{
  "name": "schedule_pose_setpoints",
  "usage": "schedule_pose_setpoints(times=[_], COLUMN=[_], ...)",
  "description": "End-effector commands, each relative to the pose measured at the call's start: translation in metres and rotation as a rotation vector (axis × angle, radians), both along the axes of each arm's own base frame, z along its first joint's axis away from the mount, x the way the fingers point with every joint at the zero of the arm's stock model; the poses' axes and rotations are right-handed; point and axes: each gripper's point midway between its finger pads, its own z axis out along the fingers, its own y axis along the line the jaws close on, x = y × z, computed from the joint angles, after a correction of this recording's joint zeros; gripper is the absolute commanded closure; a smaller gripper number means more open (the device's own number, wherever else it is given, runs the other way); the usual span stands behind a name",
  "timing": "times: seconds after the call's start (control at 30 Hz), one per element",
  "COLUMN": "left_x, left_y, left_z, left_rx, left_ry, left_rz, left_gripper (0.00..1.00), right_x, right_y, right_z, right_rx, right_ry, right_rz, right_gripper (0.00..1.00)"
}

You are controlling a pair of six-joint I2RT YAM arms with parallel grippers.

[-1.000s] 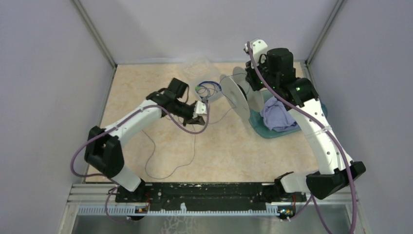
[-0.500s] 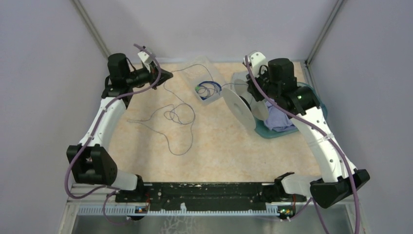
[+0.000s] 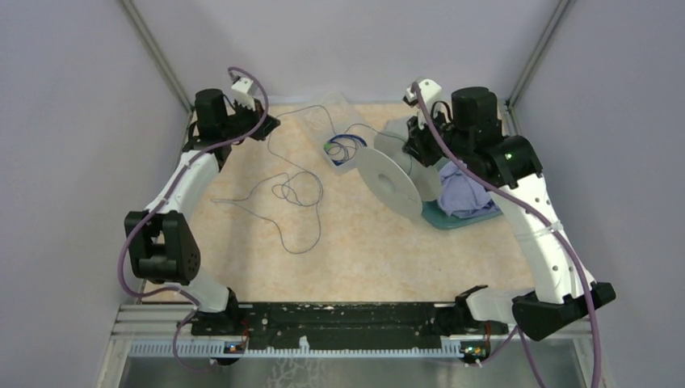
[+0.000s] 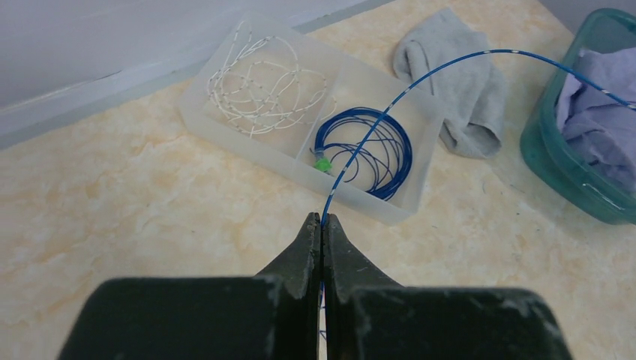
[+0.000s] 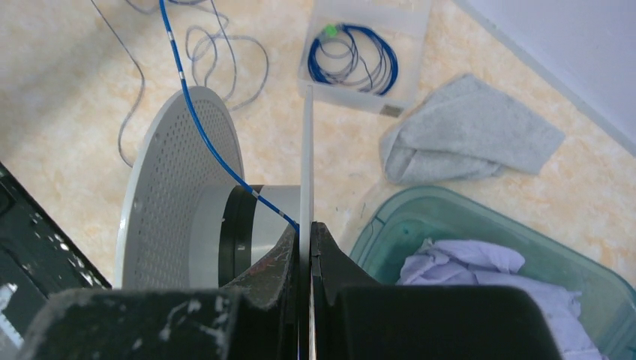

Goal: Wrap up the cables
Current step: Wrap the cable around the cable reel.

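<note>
Mid-wrap, judging by the layout: laying turns onto the spool. Pinches the very thin, long, dark thread-like cable at the tips of the left end effector, pressed together on it. Sends a loose, bowed span ahead and rightward from those tips. Leaves slack loops on the beige marbled worktop, right of that end effector and nearer the bases. Clamps the thin rim of the pale grey perforated plastic spool in the right end effector, likewise pressed together, meeting the cable at the hub just left of its tips. Probably calls next for carrying the cable round the hub under steady tension, avoiding knots in the slack.
</note>
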Motion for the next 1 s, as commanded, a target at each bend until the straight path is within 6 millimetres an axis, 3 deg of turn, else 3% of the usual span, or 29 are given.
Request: schedule_pose_setpoints(times=[0.0, 0.3, 0.43, 0.67, 0.97], left_x=[0.008, 0.004, -0.002, -0.025, -0.053], left_y=[0.007, -0.009, -0.022, -0.040, -0.066], left_z=[-0.014, -0.056, -0.079, -0.120, -0.150], left_rx=[0.078, 0.283, 0.366, 0.424, 0.555], left_ry=[0.014, 0.015, 0.027, 0.081, 0.063], left_rz=[0.054, 0.069, 0.045, -0.031, -0.198], left_gripper=[1.00, 1.00, 1.00, 1.00, 1.00], right_x=[0.004, 0.014, 0.025, 0.064, 0.101], right_y=[0.017, 0.047, 0.050, 0.016, -0.025], right_z=[0.060, 0.090, 0.101, 0.126, 0.131], right_rx=[0.142, 0.266, 0.310, 0.419, 0.535], right_ry=[-0.086, -0.015, -0.017, -0.074, -0.109], right_rz=[0.038, 0.119, 0.109, -0.043, -0.253], right_gripper=[1.00, 1.00, 1.00, 1.00, 1.00])
